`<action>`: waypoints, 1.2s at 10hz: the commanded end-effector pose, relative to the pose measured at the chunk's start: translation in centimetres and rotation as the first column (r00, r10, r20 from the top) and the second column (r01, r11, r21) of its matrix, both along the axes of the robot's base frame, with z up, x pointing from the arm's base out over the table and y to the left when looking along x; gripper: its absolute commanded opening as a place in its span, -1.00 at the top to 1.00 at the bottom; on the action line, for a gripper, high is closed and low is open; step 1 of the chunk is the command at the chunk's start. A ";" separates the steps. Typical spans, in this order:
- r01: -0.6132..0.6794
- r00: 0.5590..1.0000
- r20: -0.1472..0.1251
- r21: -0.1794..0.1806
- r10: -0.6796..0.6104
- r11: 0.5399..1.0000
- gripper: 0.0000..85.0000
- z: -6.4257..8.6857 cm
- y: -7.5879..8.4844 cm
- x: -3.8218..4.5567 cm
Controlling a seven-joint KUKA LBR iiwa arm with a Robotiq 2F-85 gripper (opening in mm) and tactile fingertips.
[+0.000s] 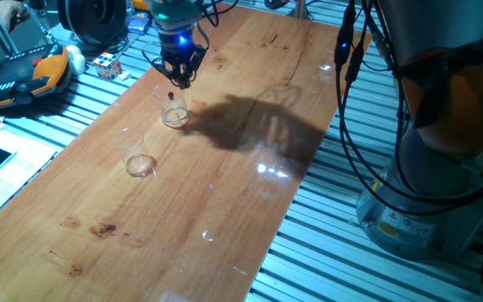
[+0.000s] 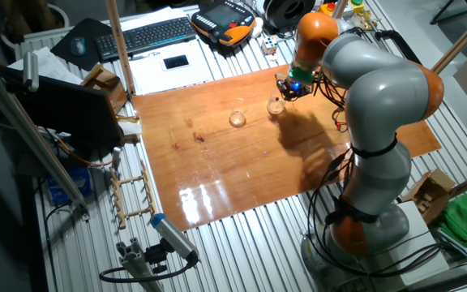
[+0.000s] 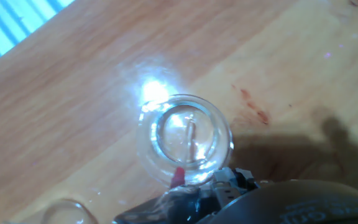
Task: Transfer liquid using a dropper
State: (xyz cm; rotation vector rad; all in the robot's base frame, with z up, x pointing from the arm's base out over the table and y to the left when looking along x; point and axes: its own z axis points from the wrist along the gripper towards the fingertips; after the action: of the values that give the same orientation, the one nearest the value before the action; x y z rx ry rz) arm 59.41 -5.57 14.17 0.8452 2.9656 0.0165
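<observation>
My gripper (image 1: 179, 80) hangs just above a clear glass tumbler (image 1: 173, 110) at the far end of the wooden table. Its fingers look drawn together beside the dropper's red bulb (image 1: 170, 95). In the hand view the dropper (image 3: 190, 140) shows as a thin clear tube reaching down into the tumbler (image 3: 151, 152), with the red bulb at the near rim beside my fingertips (image 3: 230, 182). A thin, nearly clear layer of liquid (image 3: 201, 149) lies at the tumbler's bottom. A second tumbler (image 1: 135, 152) stands nearer the camera, apart from the first. The other fixed view shows my gripper (image 2: 289, 88) over the first tumbler (image 2: 276, 105).
The tumblers stand on a wooden tabletop (image 1: 225, 193) with slatted metal around it. A Rubik's cube (image 1: 107, 65) and an orange-black pendant (image 1: 23, 74) lie beyond the far left edge. The arm's base (image 1: 426, 193) and cables stand at the right. A red stain (image 3: 253, 109) marks the wood.
</observation>
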 end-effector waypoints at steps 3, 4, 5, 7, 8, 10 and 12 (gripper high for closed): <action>0.182 0.983 -0.011 0.021 -0.182 0.983 0.84 -0.1 0.2 0.91; 0.245 0.969 -0.018 0.024 -0.245 0.969 0.87 0.0 0.2 1.12; 0.290 0.957 -0.027 0.025 -0.289 0.957 0.87 0.1 0.1 1.33; 0.402 0.915 -0.016 0.051 -0.402 0.914 0.60 -0.2 0.2 1.92; 0.433 0.901 -0.010 0.058 -0.433 0.900 0.48 -0.5 0.3 2.09; 0.480 0.877 -0.004 0.069 -0.481 0.875 0.42 -0.7 0.5 2.43; 0.508 0.861 -0.004 0.074 -0.509 0.858 0.42 -0.7 0.7 2.61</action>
State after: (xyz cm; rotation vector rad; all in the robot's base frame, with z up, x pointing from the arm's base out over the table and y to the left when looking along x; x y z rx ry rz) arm 62.05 -4.83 13.50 1.3734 2.7692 0.1138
